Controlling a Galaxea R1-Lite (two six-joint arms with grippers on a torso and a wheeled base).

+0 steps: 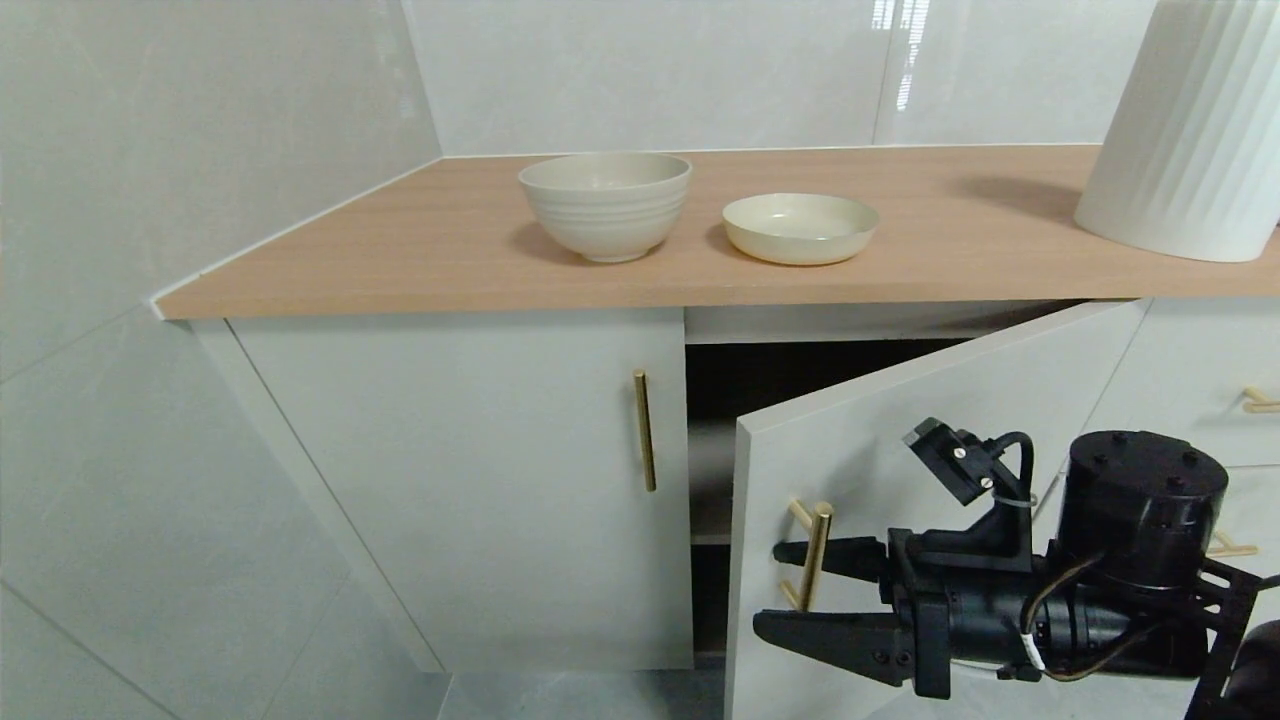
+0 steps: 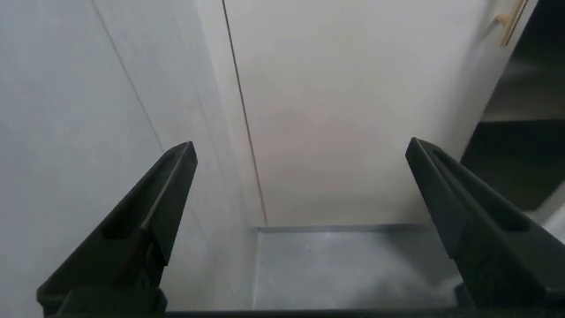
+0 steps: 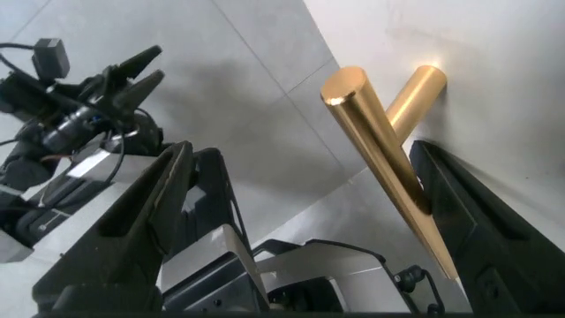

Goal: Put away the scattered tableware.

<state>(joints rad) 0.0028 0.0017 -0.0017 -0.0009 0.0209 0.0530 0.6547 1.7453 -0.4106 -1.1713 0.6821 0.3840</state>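
Note:
A cream ribbed bowl and a shallow cream dish stand side by side on the wooden counter. Below them the right cabinet door hangs partly open. My right gripper is open at that door's gold handle; the bar lies between the fingers, against one of them. My left gripper is open and holds nothing, low in front of the closed left door. It shows far off in the right wrist view.
A tall white ribbed container stands on the counter's right end. The closed left door carries a vertical gold handle. Drawers with gold pulls lie to the right. A tiled wall bounds the left side, grey floor below.

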